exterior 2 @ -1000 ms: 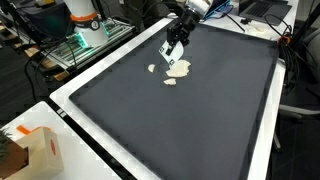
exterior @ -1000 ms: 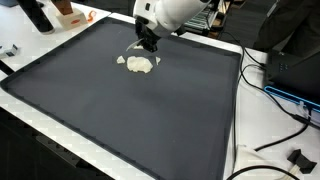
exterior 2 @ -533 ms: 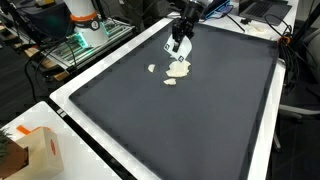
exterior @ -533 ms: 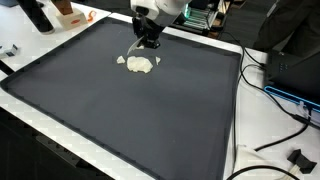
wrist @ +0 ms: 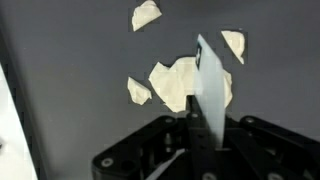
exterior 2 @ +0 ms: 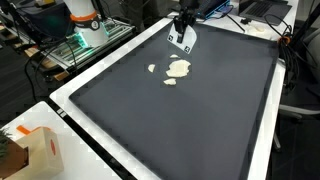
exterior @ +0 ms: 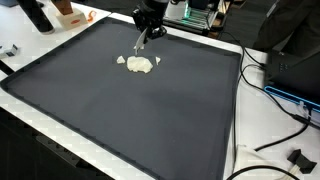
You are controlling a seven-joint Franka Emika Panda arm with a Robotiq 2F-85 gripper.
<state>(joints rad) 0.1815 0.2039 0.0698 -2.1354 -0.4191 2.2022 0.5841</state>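
Observation:
A flat pale lump (exterior: 140, 64) lies on the dark mat (exterior: 150, 120), with small pale scraps (exterior: 120, 60) beside it. My gripper (exterior: 148, 27) hangs above and just behind the lump, shut on a thin white blade (exterior: 141, 42) that points down at the mat without touching the lump. In an exterior view the gripper (exterior 2: 183, 30) holds the blade (exterior 2: 182, 40) above the lump (exterior 2: 179, 68). The wrist view shows the blade (wrist: 208, 85) clamped upright in the gripper (wrist: 205, 130), crossing in front of the lump (wrist: 178, 82), with scraps (wrist: 146, 14) around.
The mat (exterior 2: 190, 130) has a white border. A dark bottle (exterior: 38, 14) and an orange-white object (exterior: 68, 12) stand at one back corner. Cables (exterior: 272, 150) run along one side. A cardboard box (exterior 2: 40, 150) sits off the mat's near corner.
The gripper has lifted up and back from the lump, taking the white blade with it. The lump and scraps have stayed in place.

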